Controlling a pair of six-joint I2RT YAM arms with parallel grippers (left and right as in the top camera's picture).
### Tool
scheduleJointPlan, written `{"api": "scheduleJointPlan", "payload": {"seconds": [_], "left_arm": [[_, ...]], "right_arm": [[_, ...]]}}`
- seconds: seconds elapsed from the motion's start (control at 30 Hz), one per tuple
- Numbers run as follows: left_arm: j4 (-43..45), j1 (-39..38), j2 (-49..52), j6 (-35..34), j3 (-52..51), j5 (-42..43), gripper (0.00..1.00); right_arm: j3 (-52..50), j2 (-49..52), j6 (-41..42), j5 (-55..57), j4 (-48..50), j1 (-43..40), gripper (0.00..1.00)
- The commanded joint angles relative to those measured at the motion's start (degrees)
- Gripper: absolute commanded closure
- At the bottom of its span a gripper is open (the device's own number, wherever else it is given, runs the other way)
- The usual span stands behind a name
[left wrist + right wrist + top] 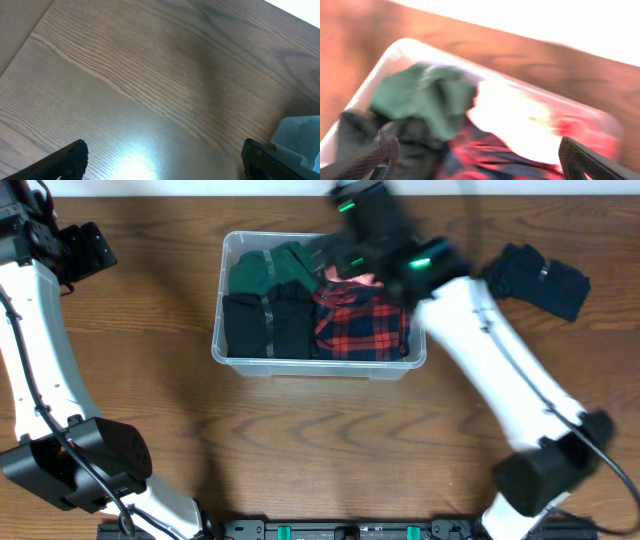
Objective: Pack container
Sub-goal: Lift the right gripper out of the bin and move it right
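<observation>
Since my right pincer (477, 157) hovers spread, blurred, over the clear rectangular plastic bin (320, 366) midway along the far edge of the wooden table (330, 445), I may leave the red plaid cloth (360, 328) in

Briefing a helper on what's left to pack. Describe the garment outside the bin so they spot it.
Find the clear bin on the table. Right of it, near the far edge, a crumpled navy garment lies alone. Unlike the green, black and plaid clothes, it is outside the bin.
</observation>
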Motion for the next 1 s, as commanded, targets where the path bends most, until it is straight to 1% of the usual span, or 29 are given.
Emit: {"api": "scheduleJointPlan", "payload": {"seconds": [0.0,0.13,0.23,0.33,0.57,0.77,0.9,0.97], "left_arm": [[0.0,0.0,0.4,-0.5,0.2,-0.1,0.02],[0.0,0.0,0.4,-0.5,0.2,-0.1,0.02],[0.0,0.0,0.4,-0.5,0.2,-0.1,0.02],[0.0,0.0,0.4,-0.5,0.2,-0.1,0.02],[0.0,0.0,0.4,-0.5,0.2,-0.1,0.02],[0.0,0.0,0.4,-0.5,0.2,-0.1,0.02],[0.0,0.0,0.4,-0.5,0.2,-0.1,0.02],[0.0,0.0,0.4,-0.5,0.2,-0.1,0.02]], "right_arm": [[0.5,-1.3,0.0,0.6,-3.2,-6.4,0.01],[0.4,-1.2,0.0,0.5,-8.5,-16.5,0.01],[0.3,-1.1,0.0,-0.9,-10.1,-24.5,0.01],[0.3,-0.8,-0.2,-4.8,-9.9,-33.0,0.01],[0.2,2.0,-5.2,-16.3,-6.9,-50.2,0.01],[0.2,7.1,-12.6,-27.5,-4.6,-59.8,0.01],[0.2,12.0,-18.7,-34.4,-2.6,-62.8,0.01],[0.2,14.8,-20.0,-35.4,-1.4,-63.5,0.01]]}}
